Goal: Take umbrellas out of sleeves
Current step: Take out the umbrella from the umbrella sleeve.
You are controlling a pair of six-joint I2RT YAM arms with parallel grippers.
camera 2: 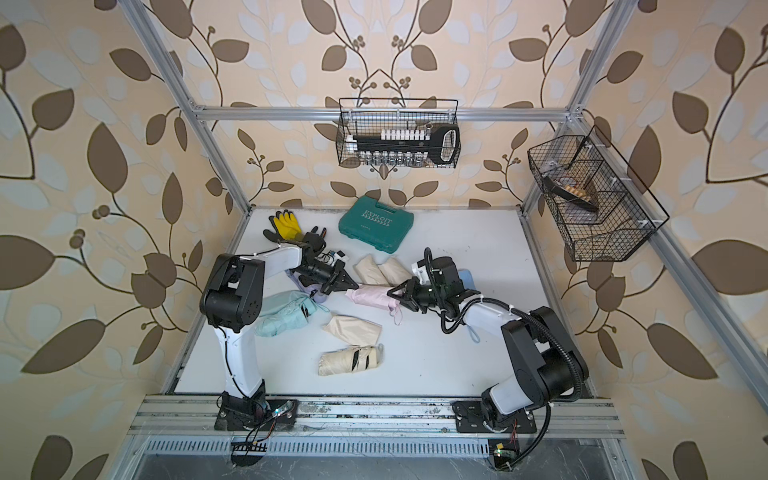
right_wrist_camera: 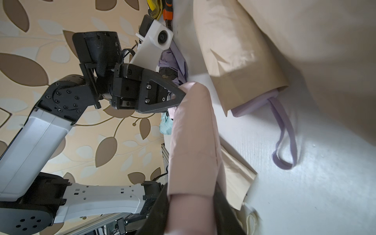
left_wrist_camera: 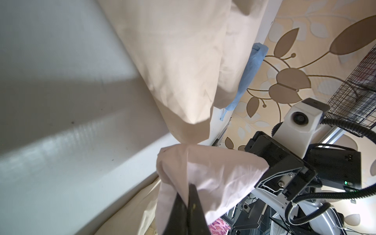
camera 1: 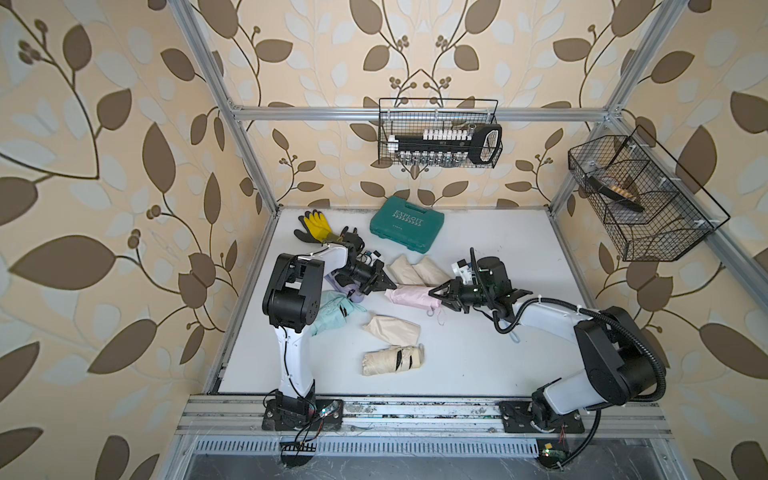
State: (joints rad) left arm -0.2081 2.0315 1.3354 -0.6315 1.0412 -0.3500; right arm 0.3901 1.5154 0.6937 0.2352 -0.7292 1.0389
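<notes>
with our left fingers [camera 1: 390, 285] pressed shut on the pink sleeve [camera 1: 409, 296] at its closed tip and our right fingers [camera 1: 438, 292] clamping the pink umbrella [right_wrist_camera: 189, 213] at the mouth, mid-air over the middle of the surface [camera 1: 478, 353], we fear the thin fabric pinch slipping, or the hem dragging along.

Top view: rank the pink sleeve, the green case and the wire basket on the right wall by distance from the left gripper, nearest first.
1. Pink sleeve: mid-table, its end pinched in the shut left gripper.
2. Green case: at the back of the table, beyond the gripper.
3. Wire basket: hung on the right wall, clearly farthest.
</notes>
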